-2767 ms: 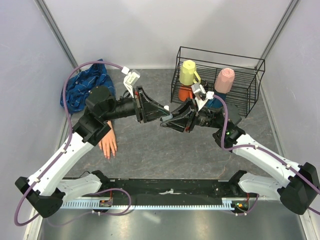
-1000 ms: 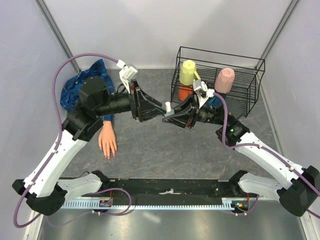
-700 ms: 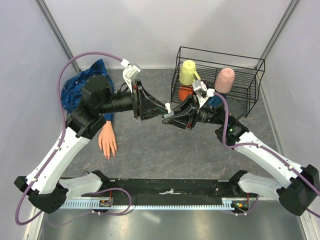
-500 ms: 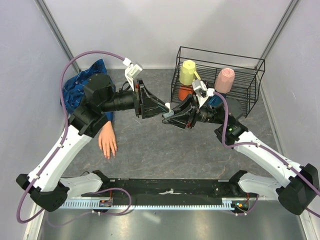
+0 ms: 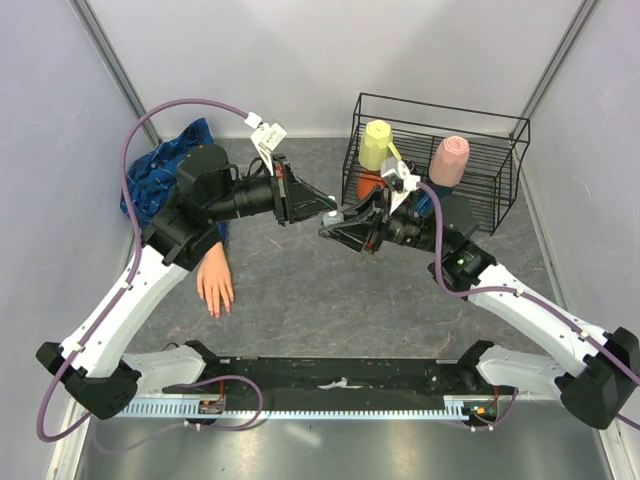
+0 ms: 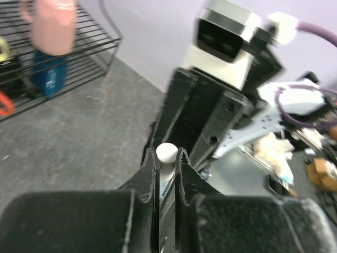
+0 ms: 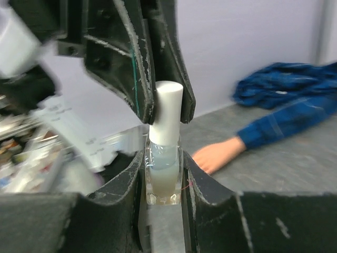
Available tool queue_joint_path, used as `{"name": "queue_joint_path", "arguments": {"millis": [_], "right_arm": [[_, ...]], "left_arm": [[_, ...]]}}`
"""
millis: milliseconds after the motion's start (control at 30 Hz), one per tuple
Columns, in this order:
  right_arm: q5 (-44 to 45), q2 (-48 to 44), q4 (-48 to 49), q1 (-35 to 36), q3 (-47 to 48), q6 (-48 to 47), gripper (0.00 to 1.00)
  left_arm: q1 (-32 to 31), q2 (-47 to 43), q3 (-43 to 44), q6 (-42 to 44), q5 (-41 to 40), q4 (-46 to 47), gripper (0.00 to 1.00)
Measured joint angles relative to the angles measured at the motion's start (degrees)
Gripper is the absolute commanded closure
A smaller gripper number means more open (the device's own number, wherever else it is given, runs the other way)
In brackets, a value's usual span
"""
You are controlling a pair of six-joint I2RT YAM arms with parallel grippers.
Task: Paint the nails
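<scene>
Grey table [image 5: 300, 300] lies below as your right gripper [image 7: 164, 158] clamps the bottle [image 7: 164, 179] and your left gripper [image 6: 167, 161] pinches its cap [image 7: 168, 103] in mid-air. You look to be at the uncapping step: next, twist the cap off and draw the brush out straight. The nails [image 5: 216, 310] sit on the hand [image 5: 213, 280] lying well apart to your left on that table.

The left arm [image 5: 120, 310] and the right arm [image 5: 540, 312] look alike: smooth white link shells with rounded ends, joined by bulky black joint housings. A purple cable [image 5: 170, 108] runs along each to a small white camera box [image 5: 268, 135] at the wrist. The left gripper [image 6: 167, 158] and the right gripper [image 7: 163, 161] are matte black, and their wedge-shaped fingers [image 6: 145, 182] are scuffed pale along the edges.
</scene>
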Motion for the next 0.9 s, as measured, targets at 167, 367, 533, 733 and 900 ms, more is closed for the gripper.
{"name": "queue_joint_path", "arguments": {"millis": [167, 367, 533, 733, 900], "right_arm": [[27.56, -1.27, -9.14, 10.84, 0.90, -10.14, 1.00], [52.81, 1.27, -11.45, 18.80, 3.63, -19.41, 1.00], [57.44, 3.04, -11.61, 19.30, 4.33, -22.60, 1.00], [49.09, 2.45, -11.96, 19.06, 3.37, -24.35, 1.00], [35.98, 0.76, -12.85, 14.82, 2.32, -22.56, 1.00]], "left_arm": [[-1.88, -0.63, 0.63, 1.20, -12.33, -5.60, 0.98], [-11.54, 4.55, 10.05, 4.81, -35.41, -15.15, 0.98], [-13.60, 7.43, 13.09, 4.92, -42.51, -18.23, 0.65], [-13.51, 6.82, 13.11, 4.98, -38.69, -18.82, 0.31], [-9.01, 2.95, 12.00, 4.92, -27.32, -17.86, 0.35]]}}
